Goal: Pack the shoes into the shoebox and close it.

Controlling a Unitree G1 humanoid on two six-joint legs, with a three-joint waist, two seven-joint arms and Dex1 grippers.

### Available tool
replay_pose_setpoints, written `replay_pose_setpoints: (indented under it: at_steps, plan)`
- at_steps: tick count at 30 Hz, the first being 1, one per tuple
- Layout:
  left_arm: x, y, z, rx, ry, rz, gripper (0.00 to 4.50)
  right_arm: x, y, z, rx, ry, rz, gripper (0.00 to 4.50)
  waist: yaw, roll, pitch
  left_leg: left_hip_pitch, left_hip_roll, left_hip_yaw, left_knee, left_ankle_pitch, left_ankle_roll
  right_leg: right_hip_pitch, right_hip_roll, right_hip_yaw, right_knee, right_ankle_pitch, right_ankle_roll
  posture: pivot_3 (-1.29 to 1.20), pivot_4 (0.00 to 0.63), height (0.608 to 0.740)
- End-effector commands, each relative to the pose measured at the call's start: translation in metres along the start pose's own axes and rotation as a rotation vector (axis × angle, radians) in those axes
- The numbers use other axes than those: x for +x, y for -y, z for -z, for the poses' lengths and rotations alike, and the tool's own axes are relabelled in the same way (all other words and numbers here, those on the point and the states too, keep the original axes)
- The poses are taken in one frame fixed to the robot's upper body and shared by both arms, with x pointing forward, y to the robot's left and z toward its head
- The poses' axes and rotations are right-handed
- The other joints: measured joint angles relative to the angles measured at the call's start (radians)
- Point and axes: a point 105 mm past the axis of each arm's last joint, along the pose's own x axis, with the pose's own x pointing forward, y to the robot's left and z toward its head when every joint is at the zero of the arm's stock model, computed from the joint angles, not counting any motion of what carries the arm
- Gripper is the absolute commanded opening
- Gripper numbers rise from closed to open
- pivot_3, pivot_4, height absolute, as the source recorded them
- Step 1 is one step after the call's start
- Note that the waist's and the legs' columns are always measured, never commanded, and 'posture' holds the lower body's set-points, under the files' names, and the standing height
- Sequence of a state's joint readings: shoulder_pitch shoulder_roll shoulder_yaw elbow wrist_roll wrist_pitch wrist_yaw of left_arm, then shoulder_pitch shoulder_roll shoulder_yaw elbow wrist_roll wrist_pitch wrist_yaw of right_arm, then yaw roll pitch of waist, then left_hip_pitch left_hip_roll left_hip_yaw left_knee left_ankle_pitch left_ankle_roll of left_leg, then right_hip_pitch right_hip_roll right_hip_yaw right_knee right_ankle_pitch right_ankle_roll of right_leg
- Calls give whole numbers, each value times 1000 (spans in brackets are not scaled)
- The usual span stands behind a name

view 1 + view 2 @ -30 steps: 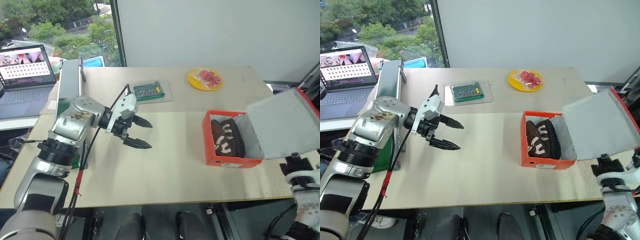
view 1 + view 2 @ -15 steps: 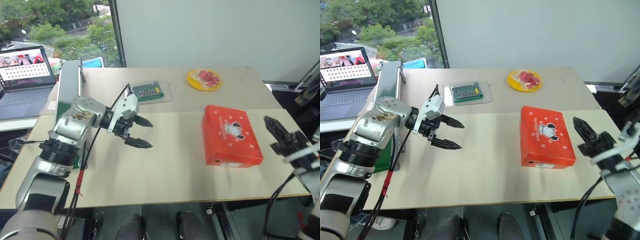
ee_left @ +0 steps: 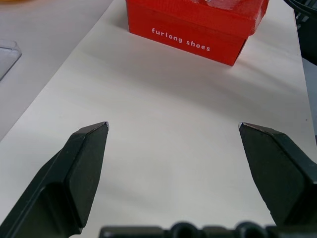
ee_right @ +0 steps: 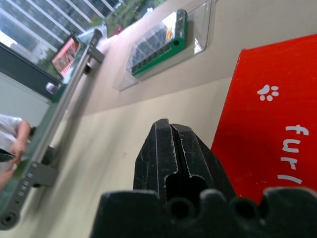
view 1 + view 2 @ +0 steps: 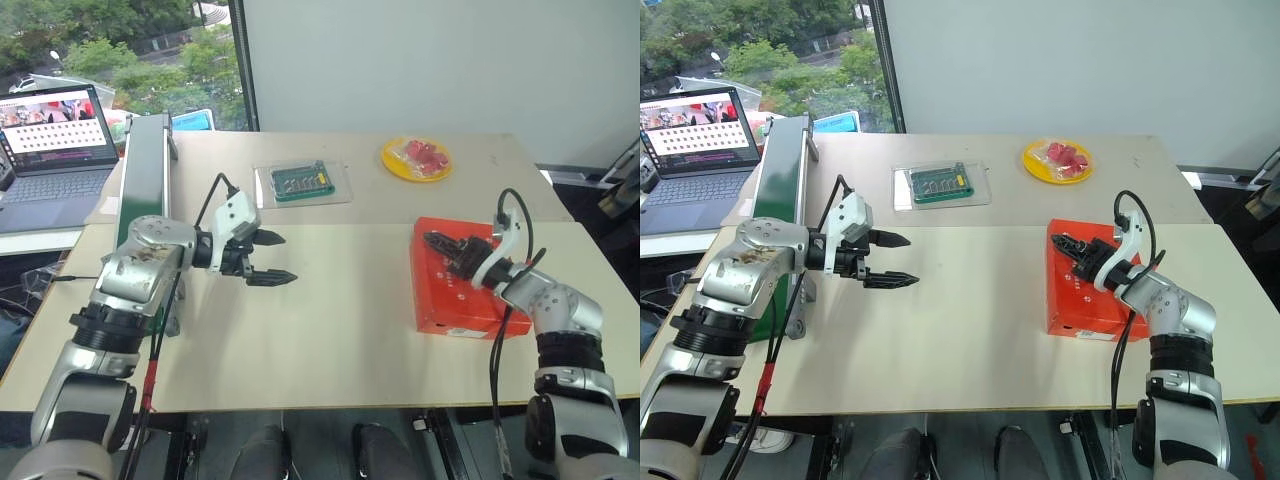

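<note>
One shoebox (image 5: 465, 275) sits lidded; right tool (image 5: 434, 240) pinched empty over it, left tool (image 5: 270, 257) spread wide.

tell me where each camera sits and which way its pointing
Left and right eye views: on the head, looking forward and down over the table; both arms show, left gripper open, right gripper shut over the shoebox.
Left wrist view: on the left wrist, looking along its open fingers across the table at the closed shoebox's side.
Right wrist view: on the right wrist, looking along its shut fingers over the shoebox lid toward the green tray.
Shared: every view shows the shoebox.
</note>
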State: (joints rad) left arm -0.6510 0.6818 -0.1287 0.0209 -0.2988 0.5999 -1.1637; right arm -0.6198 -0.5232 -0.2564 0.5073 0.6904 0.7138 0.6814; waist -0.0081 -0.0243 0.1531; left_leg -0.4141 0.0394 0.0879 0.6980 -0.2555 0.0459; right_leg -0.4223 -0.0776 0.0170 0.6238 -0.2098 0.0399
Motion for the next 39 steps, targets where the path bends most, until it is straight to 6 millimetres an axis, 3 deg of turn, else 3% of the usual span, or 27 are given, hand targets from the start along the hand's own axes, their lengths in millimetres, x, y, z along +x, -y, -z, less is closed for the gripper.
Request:
replay_pose_setpoints:
  at_steps: [1, 5, 9, 12, 14, 16, 21, 24, 26, 33, 37, 39]
  plan:
    - [-7, 5, -12, 3, 59, -34, 4500, -3, 13, 26, -30, -92, 65, 35, 0, -3, -2, 1, 0, 0, 0, 0, 0, 0, 0, 0, 0, 0, 0, 0, 150, 740]
    - [-8, 10, -5, -17, 57, -39, 4500, -5, 7, 21, -186, -132, 80, 35, 4, -3, -2, 4, 0, -1, -1, 0, 0, 1, 0, 0, 0, -1, -1, 0, 150, 740]
    - [-3, 9, 0, 5, 73, -51, 4500, -15, -25, -25, -428, -81, 37, 35, 8, -3, -2, 3, 0, 0, -1, 0, -1, -1, 0, 0, 0, -2, -2, 0, 150, 740]
    - [4, 5, 2, 28, 95, -93, 4500, -33, -41, -56, -757, -83, 85, 35, 12, 1, 1, -1, -1, 0, -1, 0, -1, -5, -1, 1, 1, -1, -2, 0, 150, 740]
    - [10, 9, 3, 33, 99, -85, 4500, -43, -44, -62, -918, -114, 120, 611, 13, 1, 1, -2, -1, 0, -1, 0, -1, -6, -1, 1, 0, -2, -1, 0, 150, 740]
    - [13, 12, 1, 29, 122, -72, 4500, -53, -49, -64, -934, -103, 118, 1218, 14, 1, 0, -2, -1, 0, -2, 0, -1, -6, 0, 0, -1, -2, -1, 0, 150, 740]
    - [18, 14, -3, 83, 199, -103, 4500, -82, -51, -55, -879, -26, 121, 2972, 18, 0, 0, 0, -1, 0, -2, 0, -1, -4, 0, 0, -1, -2, -2, 0, 150, 740]
    - [22, 29, 3, 24, 239, -71, 4500, -105, -42, -45, -798, 37, 163, 4026, 19, 0, 0, 0, -1, 0, -2, 0, -1, -3, -1, 0, -1, -2, -1, 0, 150, 740]
    - [25, 39, 12, 14, 225, -70, 4500, -118, -40, -37, -743, 84, 184, 4483, 20, 0, 0, 0, -1, -1, -2, 0, -1, -3, -1, 0, -2, -2, -1, 0, 150, 740]
    - [29, 36, 22, 30, 283, -345, 4500, -143, -30, -12, -615, 262, 345, 4483, 19, 1, 0, 6, -1, -1, -2, 0, -1, 1, -1, 2, 0, -3, -1, 0, 150, 740]
    - [35, 54, 48, -17, 271, -357, 4500, -142, -20, 40, -541, 186, 378, 4483, 15, 2, -1, 8, -1, -1, -4, 0, -1, 1, -1, 3, 1, -4, -3, 0, 150, 740]
    - [35, 61, 61, -38, 250, -336, 4500, -140, -23, 54, -539, 149, 356, 4483, 9, 3, -1, 7, -1, 0, -5, 0, -1, -1, -1, 3, 1, -5, -4, 0, 150, 740]
